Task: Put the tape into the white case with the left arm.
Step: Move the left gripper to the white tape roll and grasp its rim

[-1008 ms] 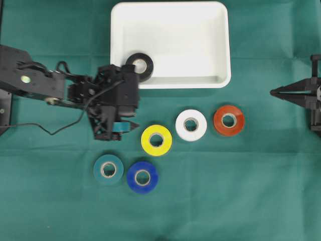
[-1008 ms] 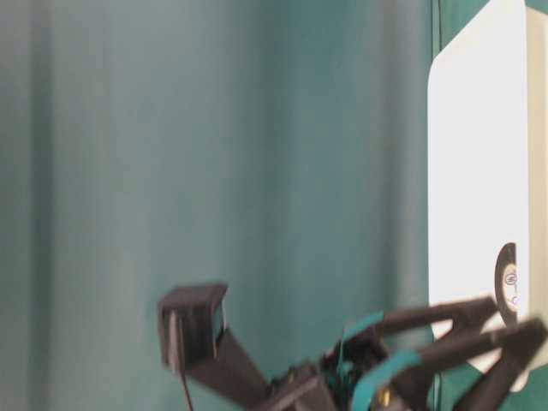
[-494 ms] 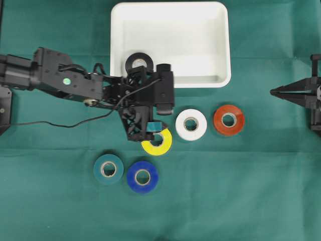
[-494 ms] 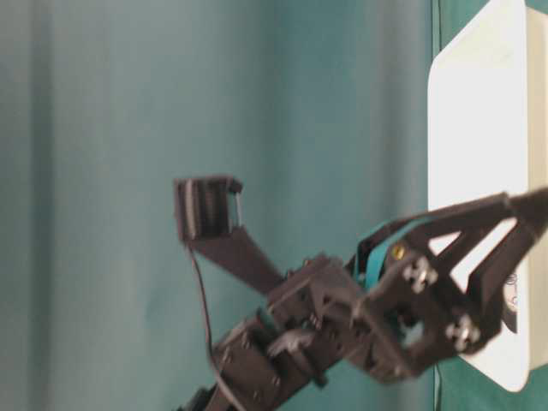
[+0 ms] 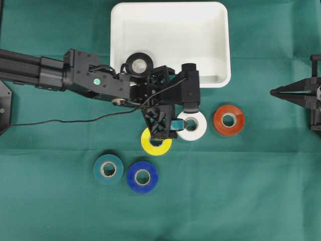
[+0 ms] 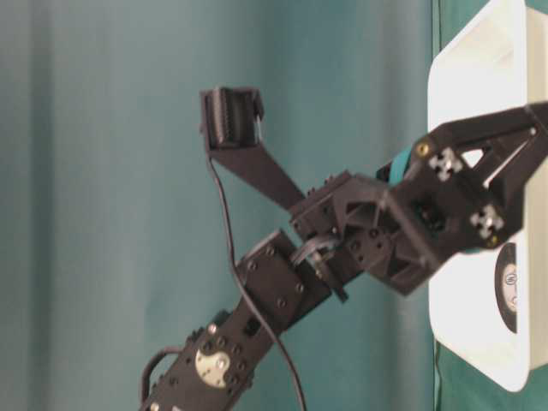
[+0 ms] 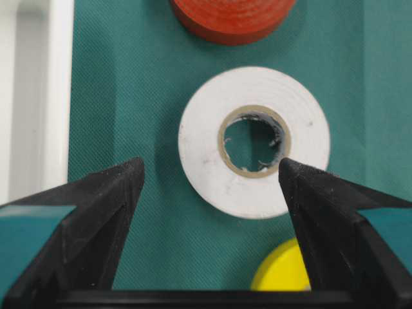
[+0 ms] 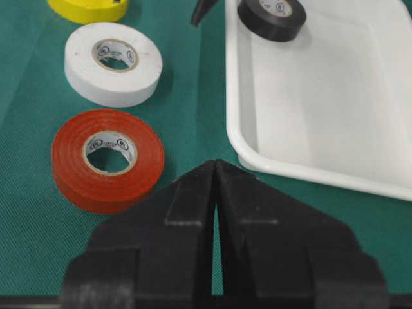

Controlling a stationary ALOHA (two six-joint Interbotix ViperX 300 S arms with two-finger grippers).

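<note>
A: Where is the left gripper (image 7: 212,174)?

B: It hangs over the white tape roll (image 5: 193,125), its jaws spread wide with nothing between them. In the left wrist view one finger tip sits on the cloth side of the roll and the other overlaps the roll's edge; whether it touches the roll cannot be told.

A: And the white case (image 5: 220,30)?

B: It sits at the top of the green cloth (image 5: 241,191). A black tape roll (image 5: 139,64) already lies inside it, in the corner nearest the left arm (image 5: 60,75).

A: What about the other rolls?

B: The yellow roll (image 5: 153,145) lies just beside the white one, partly under the gripper. The red roll (image 5: 228,119) is on the white roll's other side, apart from it. The teal roll (image 5: 108,169) and the blue roll (image 5: 142,176) sit side by side lower down.

A: And the right gripper (image 8: 215,174)?

B: It is at the right edge of the cloth, fingers pressed together on nothing, pointing between the red roll and the case.
</note>
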